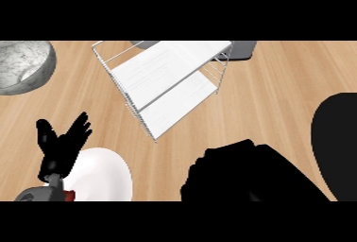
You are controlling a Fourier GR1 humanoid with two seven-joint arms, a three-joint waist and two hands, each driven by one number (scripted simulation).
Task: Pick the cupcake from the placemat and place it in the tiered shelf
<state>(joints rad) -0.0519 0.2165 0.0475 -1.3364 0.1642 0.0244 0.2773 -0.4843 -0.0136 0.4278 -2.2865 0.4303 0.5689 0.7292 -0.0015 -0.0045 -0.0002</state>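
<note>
The white wire tiered shelf (167, 78) stands at the middle back, running diagonally, with its flat white tiers showing. The black placemat (340, 142) lies at the right edge, and no cupcake shows on it or anywhere else in view. My right hand (241, 172) is a large dark shape low in the middle, left of the placemat and in front of the shelf's near corner. Whatever it may hold is hidden. My left hand (61, 144) rests open at the lower left, fingers up.
A grey speckled bowl (21, 64) sits at the back left corner. A white plate (105, 177) lies at the lower left, partly under my left hand. A grey object (241, 49) shows behind the shelf's far end.
</note>
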